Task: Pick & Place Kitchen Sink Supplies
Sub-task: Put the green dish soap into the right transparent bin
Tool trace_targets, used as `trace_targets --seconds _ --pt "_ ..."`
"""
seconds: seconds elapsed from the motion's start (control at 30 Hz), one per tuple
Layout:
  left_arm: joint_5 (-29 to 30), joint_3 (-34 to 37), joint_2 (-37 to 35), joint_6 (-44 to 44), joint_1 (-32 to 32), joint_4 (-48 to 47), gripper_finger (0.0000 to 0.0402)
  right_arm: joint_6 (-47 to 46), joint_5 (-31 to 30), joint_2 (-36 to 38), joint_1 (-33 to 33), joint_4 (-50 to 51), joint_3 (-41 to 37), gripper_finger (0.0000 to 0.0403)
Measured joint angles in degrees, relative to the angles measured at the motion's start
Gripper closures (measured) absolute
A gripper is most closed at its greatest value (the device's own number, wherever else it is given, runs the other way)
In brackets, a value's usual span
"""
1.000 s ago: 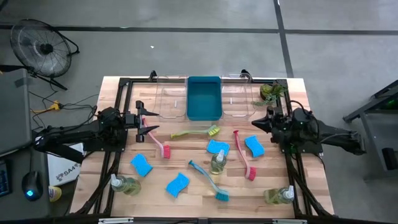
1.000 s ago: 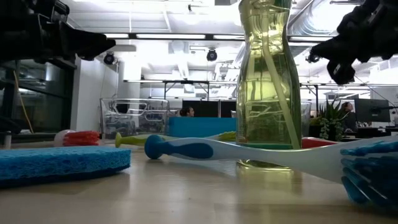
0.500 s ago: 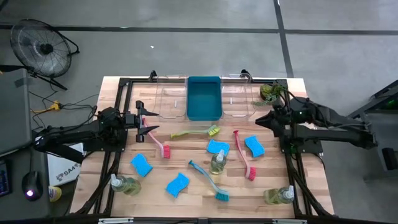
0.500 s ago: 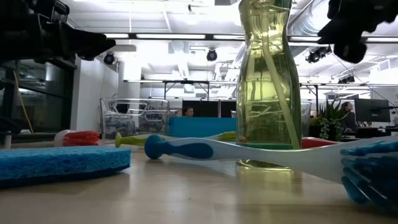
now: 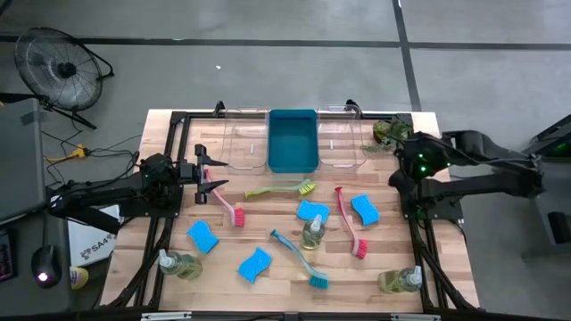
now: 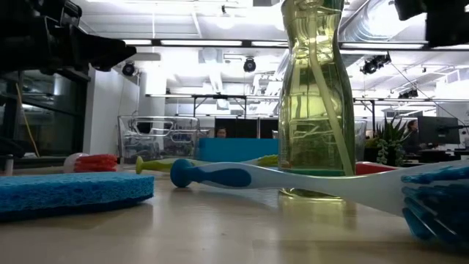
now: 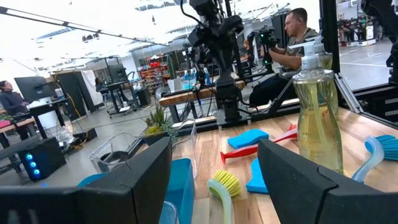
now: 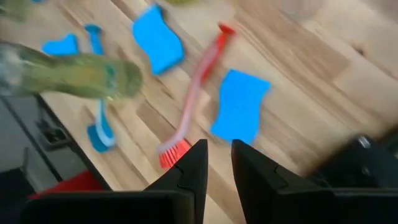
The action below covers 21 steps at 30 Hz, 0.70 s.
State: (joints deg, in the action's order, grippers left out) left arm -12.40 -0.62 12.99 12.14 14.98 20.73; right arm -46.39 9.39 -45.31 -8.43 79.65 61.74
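A grey workshop floor with a standing fan (image 5: 61, 67) surrounds the slatted wooden counter (image 5: 161, 250), where sponges (image 5: 203, 236), dish brushes (image 5: 227, 204) and pump bottles (image 5: 313, 233) all lie loose. The blue bin (image 5: 293, 140) and clear trays (image 5: 247, 140) at the far edge look unfilled, so I judge the task barely begun. The left gripper (image 5: 211, 176) hovers released near the pink brush; the right gripper (image 8: 216, 163), raised above a sponge at the counter's right side, holds nothing, jaws nearly clenched.
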Motion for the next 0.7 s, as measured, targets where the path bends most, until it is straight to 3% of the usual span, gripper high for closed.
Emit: trace_targets --seconds 0.23,0.43,0.7 --pt "0.02 0.0 0.01 0.0 0.0 0.0 0.0168 -2.29 -0.6 -2.96 1.1 0.72 1.85 0.0336" --pt "0.02 0.0 0.02 0.0 0.0 0.0 0.0168 -3.73 5.63 -4.87 5.06 0.51 1.85 0.0336" --pt "0.01 0.0 0.01 0.0 0.0 0.01 0.0168 -17.97 4.94 -5.76 13.31 0.99 1.85 0.0336"
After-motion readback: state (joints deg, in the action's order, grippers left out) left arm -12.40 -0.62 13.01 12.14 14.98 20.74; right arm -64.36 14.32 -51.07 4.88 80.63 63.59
